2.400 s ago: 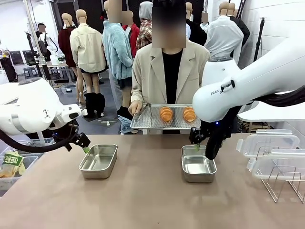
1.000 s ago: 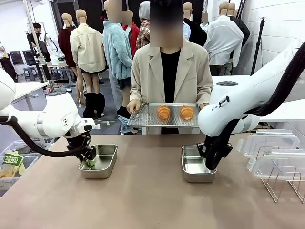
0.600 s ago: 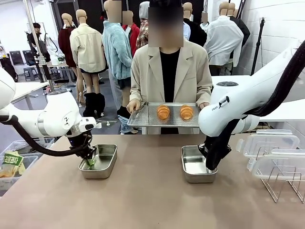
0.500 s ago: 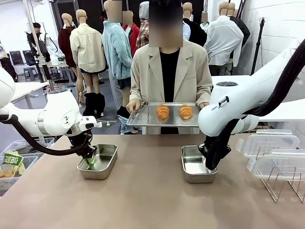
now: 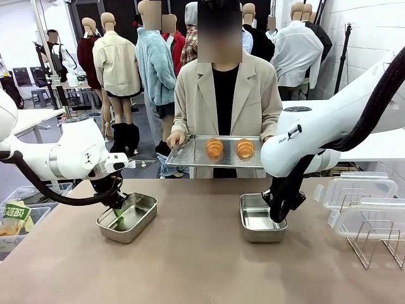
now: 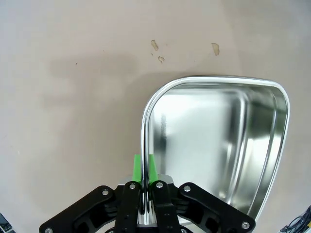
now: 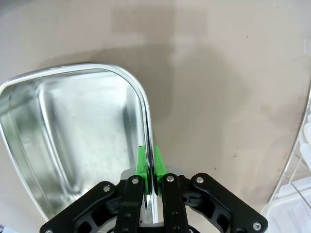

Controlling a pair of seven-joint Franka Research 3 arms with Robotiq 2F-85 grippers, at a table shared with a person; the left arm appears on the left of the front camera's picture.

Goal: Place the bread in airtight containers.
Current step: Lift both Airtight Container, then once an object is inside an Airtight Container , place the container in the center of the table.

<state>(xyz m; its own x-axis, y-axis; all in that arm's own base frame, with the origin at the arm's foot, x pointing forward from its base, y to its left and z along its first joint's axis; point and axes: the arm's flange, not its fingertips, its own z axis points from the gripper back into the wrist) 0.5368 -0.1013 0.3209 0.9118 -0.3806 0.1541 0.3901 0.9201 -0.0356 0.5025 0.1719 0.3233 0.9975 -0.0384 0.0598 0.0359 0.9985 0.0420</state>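
Two golden-brown rolls of bread (image 5: 214, 147) (image 5: 243, 148) lie on a perforated metal tray (image 5: 190, 155) that a person holds at the far edge of the table. My left gripper (image 5: 118, 206) (image 6: 144, 167) is shut on the rim of the left airtight container (image 5: 130, 221) (image 6: 218, 141), a lidless steel pan that sits skewed. At the right, my right gripper (image 5: 276, 216) (image 7: 149, 165) is shut on the rim of the other airtight container (image 5: 256, 220) (image 7: 73, 141). Both pans hold nothing.
Clear plastic lids (image 5: 357, 190) and a wire rack (image 5: 373, 244) stand at the table's right side. Beside the table on the left, a bin holds a green snack bag (image 5: 16, 218). The brown tabletop (image 5: 196, 259) between and in front of the pans is bare.
Both grippers closed on the pan rims. The left pan has turned and shifted toward the front left; the right pan has moved slightly left. The person's tray drifted a little left.
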